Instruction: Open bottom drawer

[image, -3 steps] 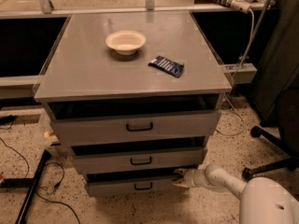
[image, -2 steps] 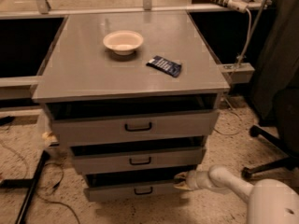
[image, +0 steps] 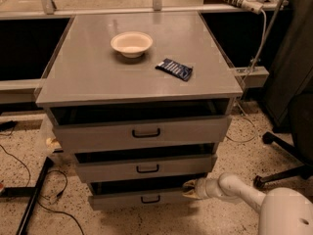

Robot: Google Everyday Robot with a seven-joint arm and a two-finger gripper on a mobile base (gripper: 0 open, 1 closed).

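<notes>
- The bottom drawer is the lowest of 3 in the grey cabinet, with a dark gap above its front and a small black handle at its centre.
- The gripper is at the cabinet's lower right, against that drawer's right end. Whether it grips cannot be told.
- A white bowl and a blue packet lie on the cabinet's top.

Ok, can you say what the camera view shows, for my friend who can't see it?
A robot arm's gripper sits at the right end of the bottom drawer of a grey three-drawer cabinet. A bowl and a blue packet lie on top.
</notes>
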